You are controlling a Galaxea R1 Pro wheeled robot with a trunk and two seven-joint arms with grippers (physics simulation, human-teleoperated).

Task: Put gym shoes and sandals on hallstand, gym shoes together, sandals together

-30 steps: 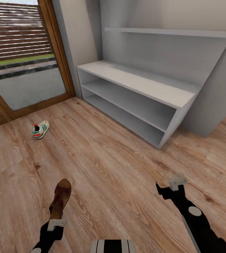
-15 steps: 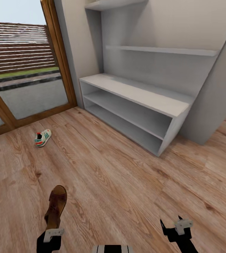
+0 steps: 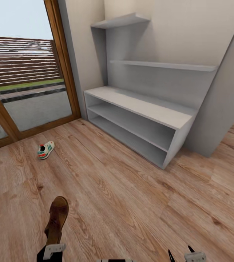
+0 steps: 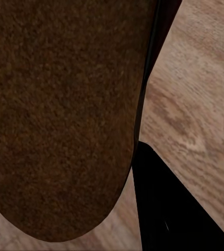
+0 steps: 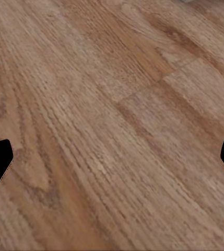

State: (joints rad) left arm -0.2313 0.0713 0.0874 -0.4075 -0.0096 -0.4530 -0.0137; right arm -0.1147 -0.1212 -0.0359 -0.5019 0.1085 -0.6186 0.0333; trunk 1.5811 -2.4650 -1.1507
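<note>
My left gripper (image 3: 52, 243) is shut on the heel end of a dark brown sandal (image 3: 57, 217), held toe forward above the corridor floor (image 3: 124, 203) at the lower left. In the left wrist view the sandal's brown sole (image 4: 59, 115) sits against a black finger (image 4: 169, 209). One white gym shoe (image 3: 46, 150) with green stripes lies on the floor near the glass door, far left of the hallstand (image 3: 146, 109). The stand's bench top and both open shelves are bare. My right gripper (image 3: 180, 255) is at the bottom right, open over bare planks (image 5: 112, 130).
A wood-framed glass door (image 3: 26, 72) fills the left wall, with steps outside. Two staggered wall shelves (image 3: 160, 65) hang above the bench. A grey wall panel (image 3: 222, 109) stands at the hallstand's right end. Open floor lies between me and the stand.
The head camera has tilted up, so the top wall shelf has come into view and both arms sit lower in the picture. The sandal stays in my left gripper.
</note>
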